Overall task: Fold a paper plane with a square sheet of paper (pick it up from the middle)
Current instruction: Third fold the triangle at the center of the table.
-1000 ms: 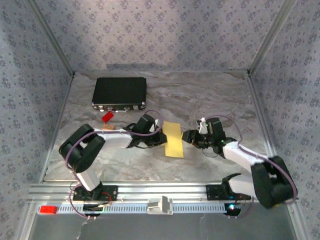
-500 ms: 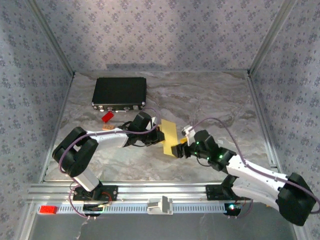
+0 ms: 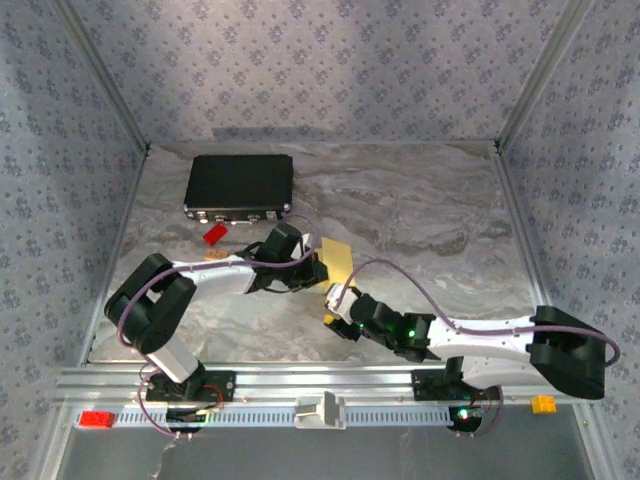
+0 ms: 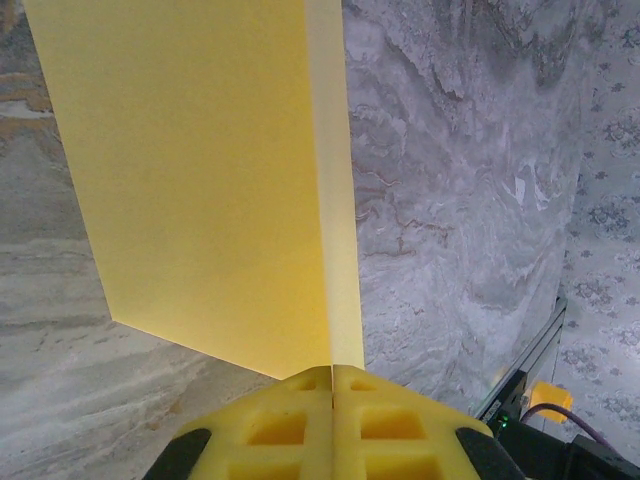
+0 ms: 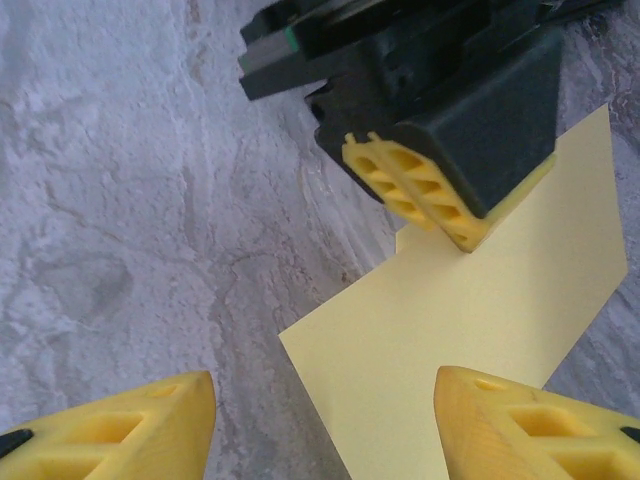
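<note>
Left gripper is seen with its yellow pads pressed together, pinched on the edge of the thin pale-yellow sheet of paper. The sheet is held up off the grey marbled table top, near the middle of the table, tilted. In the left wrist view a straight line is seen running up the sheet from the pads, with a narrow paler strip to its right.

Right gripper is seen spread apart, nothing clamped, just on the near side of the paper. One corner of the sheet lies between its two yellow fingers; contact with the right finger cannot be told. Beyond the sheet the path is blocked by the left gripper's black body, set on the paper's left edge.

Behind the left arm a small red brick and a small tan block are seen close together, well apart from the paper. A black rectangular case is placed further back on the left. On the near rail a red block, a white bracket and a yellow block are noted.
</note>
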### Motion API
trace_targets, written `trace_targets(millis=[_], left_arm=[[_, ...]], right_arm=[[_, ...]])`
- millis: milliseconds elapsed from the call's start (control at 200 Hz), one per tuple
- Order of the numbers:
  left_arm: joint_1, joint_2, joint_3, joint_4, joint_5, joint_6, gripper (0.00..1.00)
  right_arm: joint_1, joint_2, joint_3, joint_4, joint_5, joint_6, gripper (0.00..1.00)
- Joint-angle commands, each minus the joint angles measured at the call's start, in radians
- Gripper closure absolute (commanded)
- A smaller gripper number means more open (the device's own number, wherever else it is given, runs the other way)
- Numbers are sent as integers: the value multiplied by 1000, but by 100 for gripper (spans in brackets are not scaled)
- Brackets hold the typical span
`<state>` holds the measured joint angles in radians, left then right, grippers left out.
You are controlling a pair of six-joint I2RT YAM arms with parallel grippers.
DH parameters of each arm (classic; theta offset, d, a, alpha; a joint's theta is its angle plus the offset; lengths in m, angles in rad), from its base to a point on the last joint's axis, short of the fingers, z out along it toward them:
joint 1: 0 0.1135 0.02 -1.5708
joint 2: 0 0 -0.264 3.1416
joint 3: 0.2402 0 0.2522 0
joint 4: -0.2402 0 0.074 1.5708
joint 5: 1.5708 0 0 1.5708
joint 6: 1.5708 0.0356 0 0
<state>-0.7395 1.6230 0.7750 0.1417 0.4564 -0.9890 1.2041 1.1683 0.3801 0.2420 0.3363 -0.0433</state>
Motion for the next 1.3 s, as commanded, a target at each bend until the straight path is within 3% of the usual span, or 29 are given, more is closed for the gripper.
trace_targets(millis=[0, 160, 285, 730, 1034, 1294], left_arm=[[7, -16, -7, 4, 8, 6, 95], [8, -14, -9, 7, 10, 4, 95], [8, -11, -10, 11, 11, 4, 96], [7, 6, -4, 19, 16, 1, 95], [7, 6, -6, 19, 14, 0, 95], [6, 1, -8, 19, 10, 4, 95]], right_arm=[[34, 68, 24, 56, 124, -61, 39], [61, 169, 48, 105, 231, -80, 40], [83, 216, 49, 158, 295, -94, 49], [81, 159, 6, 134, 294, -49, 72], [73, 145, 3, 125, 273, -36, 80], [68, 134, 7, 106, 259, -34, 97]])
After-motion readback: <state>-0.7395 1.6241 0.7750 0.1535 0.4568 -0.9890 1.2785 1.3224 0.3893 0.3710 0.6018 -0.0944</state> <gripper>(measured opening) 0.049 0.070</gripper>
